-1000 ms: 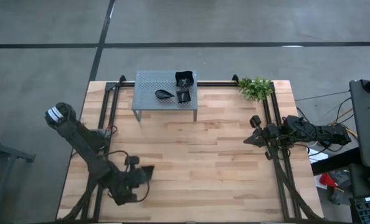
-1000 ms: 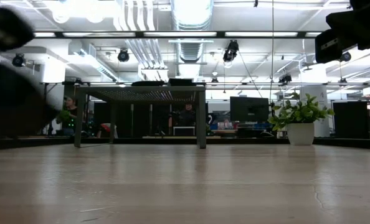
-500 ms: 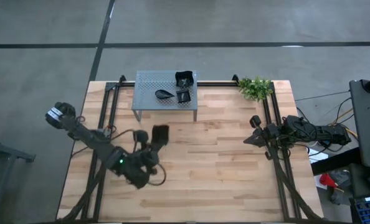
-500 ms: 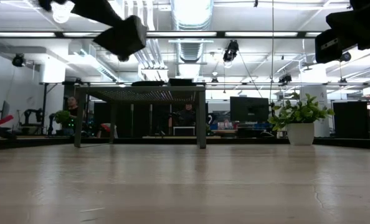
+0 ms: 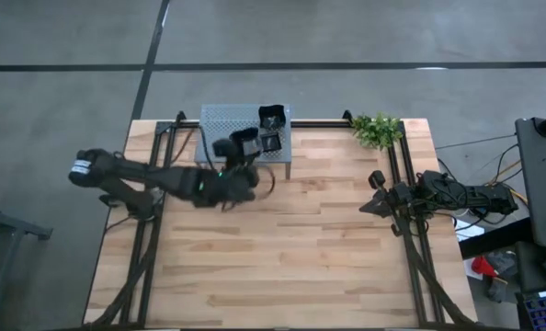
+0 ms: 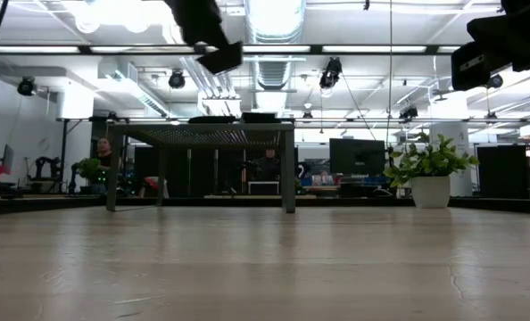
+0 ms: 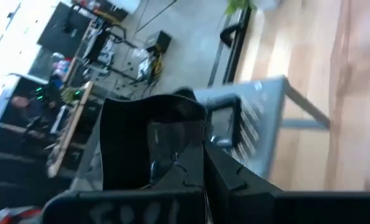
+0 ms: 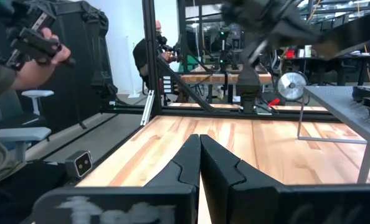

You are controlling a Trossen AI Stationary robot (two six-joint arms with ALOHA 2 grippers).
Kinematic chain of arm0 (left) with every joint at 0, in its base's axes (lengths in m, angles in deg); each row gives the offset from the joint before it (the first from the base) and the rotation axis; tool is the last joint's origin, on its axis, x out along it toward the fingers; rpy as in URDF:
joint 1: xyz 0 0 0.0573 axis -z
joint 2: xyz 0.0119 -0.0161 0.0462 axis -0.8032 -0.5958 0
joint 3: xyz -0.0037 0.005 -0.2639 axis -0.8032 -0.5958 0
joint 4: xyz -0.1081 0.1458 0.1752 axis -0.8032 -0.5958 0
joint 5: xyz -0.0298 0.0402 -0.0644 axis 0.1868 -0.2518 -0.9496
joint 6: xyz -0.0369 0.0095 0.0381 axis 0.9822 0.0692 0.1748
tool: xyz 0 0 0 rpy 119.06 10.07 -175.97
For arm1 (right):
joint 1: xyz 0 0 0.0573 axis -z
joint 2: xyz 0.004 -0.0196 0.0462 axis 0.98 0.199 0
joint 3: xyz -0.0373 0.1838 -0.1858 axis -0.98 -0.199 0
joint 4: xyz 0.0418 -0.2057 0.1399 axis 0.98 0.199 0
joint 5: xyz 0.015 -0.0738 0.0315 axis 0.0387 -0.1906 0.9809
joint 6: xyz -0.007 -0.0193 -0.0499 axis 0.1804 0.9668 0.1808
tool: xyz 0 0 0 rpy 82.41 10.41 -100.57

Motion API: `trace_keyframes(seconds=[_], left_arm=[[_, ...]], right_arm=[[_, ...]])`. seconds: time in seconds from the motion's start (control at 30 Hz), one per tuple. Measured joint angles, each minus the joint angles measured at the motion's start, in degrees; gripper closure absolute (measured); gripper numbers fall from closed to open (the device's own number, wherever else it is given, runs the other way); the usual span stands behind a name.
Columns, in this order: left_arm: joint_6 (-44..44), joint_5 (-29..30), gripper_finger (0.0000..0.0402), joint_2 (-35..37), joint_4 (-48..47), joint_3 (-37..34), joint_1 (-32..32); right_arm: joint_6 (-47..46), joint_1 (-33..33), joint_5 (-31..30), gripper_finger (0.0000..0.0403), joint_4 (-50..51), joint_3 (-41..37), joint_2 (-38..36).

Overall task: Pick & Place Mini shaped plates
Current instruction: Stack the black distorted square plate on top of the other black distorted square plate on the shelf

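Left arm over the shelf with a plate

The left gripper (image 5: 243, 145) clamps a black plate (image 7: 149, 149) above the grey shelf (image 5: 214, 120) — lower it level beside the plates (image 5: 271, 119) there; right gripper (image 5: 372, 208) waits, fingers together.

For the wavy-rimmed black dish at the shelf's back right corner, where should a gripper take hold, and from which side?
Probably grip the wavy-rimmed dish by its raised rim, pinched from above, one finger inside, one outside: it lies flat on the grey shelf. Take its right edge; a small square plate sits close in front.
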Motion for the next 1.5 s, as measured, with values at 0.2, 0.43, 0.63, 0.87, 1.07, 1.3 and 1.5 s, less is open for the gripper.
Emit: trace_keyframes(seconds=[0.2,0.43,0.63,0.87,1.07,1.3,1.5], left_arm=[[-11.06,-14.78,0.0401,0.0,15.69,0.59,-10.15],[-11.63,-25.66,0.0401,-0.4,25.31,0.56,-21.38],[-10.46,-39.21,0.0401,-3.89,27.89,0.56,-29.52],[-13.83,-41.38,0.0401,-7.28,26.99,0.61,-31.02],[-13.97,-40.29,0.0401,-7.54,26.14,0.64,-31.15],[-13.74,-40.59,0.0401,-7.92,26.1,0.63,-31.15],[-13.36,-40.48,0.0401,-7.91,23.21,0.57,-31.15]], right_arm=[[0.08,0.0,0.02,0.0394,-0.01,0.0,0.0],[0.0,0.0,0.0,0.0394,-0.01,0.0,0.01],[0.06,0.01,0.01,0.0394,0.0,0.0,0.01],[0.0,0.0,0.0,0.0394,0.0,0.0,0.0],[0.02,0.02,0.0,0.0394,0.0,0.0,0.02],[0.04,0.01,0.01,0.0394,-0.02,0.0,0.01],[0.0,0.0,0.0,0.0394,-0.02,0.0,0.0]])
